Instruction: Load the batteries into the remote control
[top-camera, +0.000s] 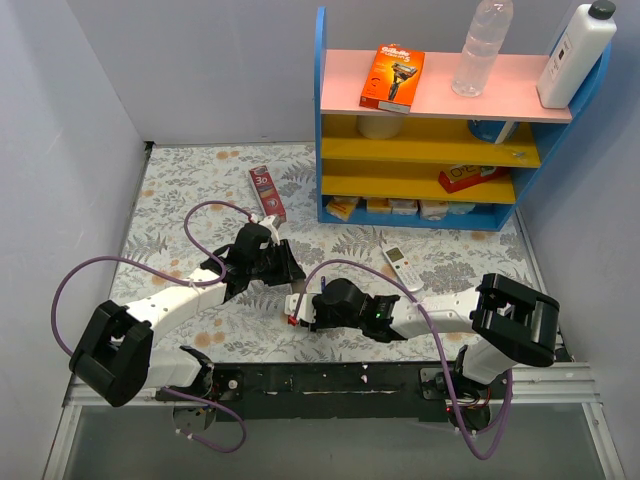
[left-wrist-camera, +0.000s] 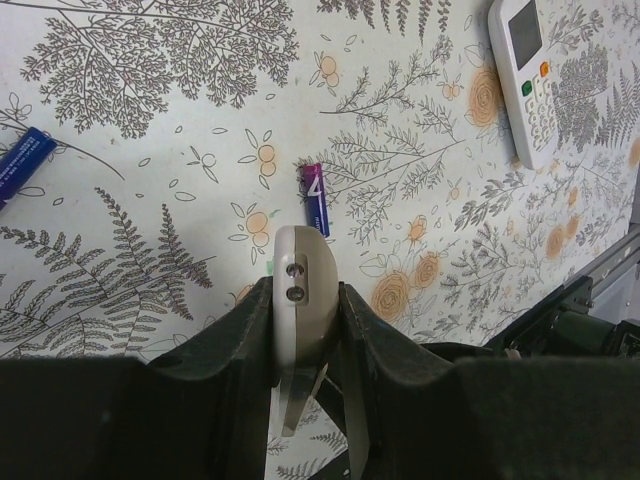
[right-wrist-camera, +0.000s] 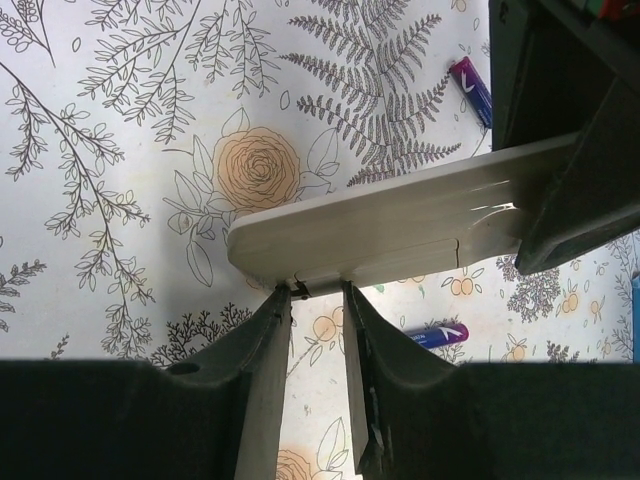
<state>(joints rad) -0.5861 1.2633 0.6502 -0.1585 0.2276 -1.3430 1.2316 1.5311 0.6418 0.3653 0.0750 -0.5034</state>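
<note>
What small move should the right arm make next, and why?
Probably ease the right gripper onto the edge of the thing held in the left gripper, and close on it. The left gripper is shut on the remote control, holding it off the table, while the right one is open and empty.

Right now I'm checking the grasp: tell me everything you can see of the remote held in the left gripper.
The remote is a slim, cream, smooth plastic bar with rounded ends, held aloft, clamped near one end in the left gripper. Its narrow edge shows two small holes. The right gripper sits with fingertips at its long edge, jaws slightly apart.
</note>
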